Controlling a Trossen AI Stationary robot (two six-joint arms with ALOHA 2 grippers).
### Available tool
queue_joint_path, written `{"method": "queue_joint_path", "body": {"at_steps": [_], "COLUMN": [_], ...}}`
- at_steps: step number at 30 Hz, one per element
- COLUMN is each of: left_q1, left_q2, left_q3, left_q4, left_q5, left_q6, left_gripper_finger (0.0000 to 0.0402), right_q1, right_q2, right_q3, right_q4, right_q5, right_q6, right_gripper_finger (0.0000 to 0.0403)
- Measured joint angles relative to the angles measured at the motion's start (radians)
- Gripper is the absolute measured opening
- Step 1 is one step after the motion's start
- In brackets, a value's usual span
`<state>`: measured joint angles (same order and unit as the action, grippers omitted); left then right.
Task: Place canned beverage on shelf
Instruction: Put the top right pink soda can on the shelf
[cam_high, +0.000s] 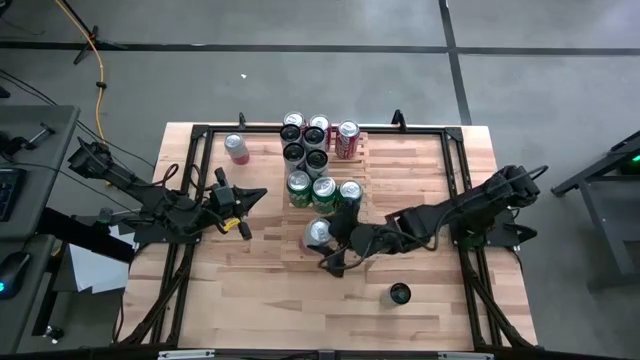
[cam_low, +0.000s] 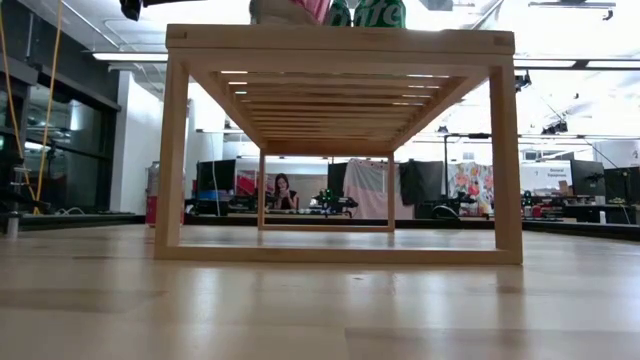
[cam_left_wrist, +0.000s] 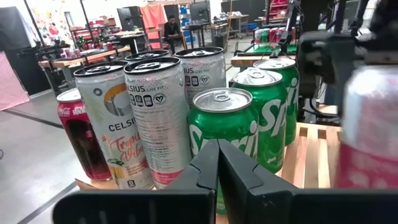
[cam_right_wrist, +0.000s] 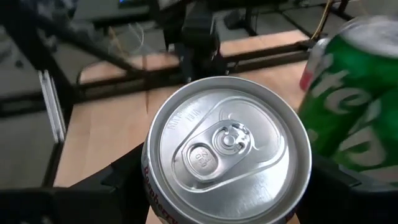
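The light-wood slatted shelf (cam_high: 292, 246) (cam_low: 340, 42) stands mid-table and carries several upright cans: tall Celsius cans (cam_left_wrist: 152, 118), green Sprite cans (cam_left_wrist: 227, 134) (cam_high: 323, 190) and red cans (cam_high: 347, 139). My right gripper (cam_high: 322, 240) (cam_right_wrist: 227, 186) is shut on a silver-topped beverage can (cam_right_wrist: 227, 146) (cam_high: 318, 232) over the shelf's near end, beside a green can (cam_right_wrist: 354, 112). Whether the held can stands on the slats does not show. My left gripper (cam_high: 258, 193) (cam_left_wrist: 217, 163) waits shut left of the shelf, pointing level at the cans. My right gripper pinches the can's side wall just below the top rim (cam_right_wrist: 155, 199), with one finger (cam_right_wrist: 118, 183) on each of two opposite sides. The fingers come from the table's right side, slanting slightly down. The can stays upright, its top up.
A pink can (cam_high: 237, 148) stands on the tabletop left of the shelf's far end. A dark can (cam_high: 400, 294) stands near the table's near right. A black frame (cam_high: 455, 160) runs around the tabletop. A person sits far off in the room behind (cam_low: 281, 192).
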<state>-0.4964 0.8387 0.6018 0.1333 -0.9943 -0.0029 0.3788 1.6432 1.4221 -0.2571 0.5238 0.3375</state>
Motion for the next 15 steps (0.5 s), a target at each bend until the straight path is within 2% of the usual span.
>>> {"method": "queue_joint_path", "body": {"at_steps": [15], "left_q1": [0.007], "left_q2": [0.0], "left_q3": [0.0], "left_q4": [-0.003], "left_q5": [0.006], "left_q6": [-0.004], "left_gripper_finger": [0.0], "right_q1": [-0.01], "right_q2": [0.154], "right_q3": [0.285], "right_q4": [-0.281], "right_q5": [0.04], "right_q6": [-0.04], "right_gripper_finger": [0.028]}}
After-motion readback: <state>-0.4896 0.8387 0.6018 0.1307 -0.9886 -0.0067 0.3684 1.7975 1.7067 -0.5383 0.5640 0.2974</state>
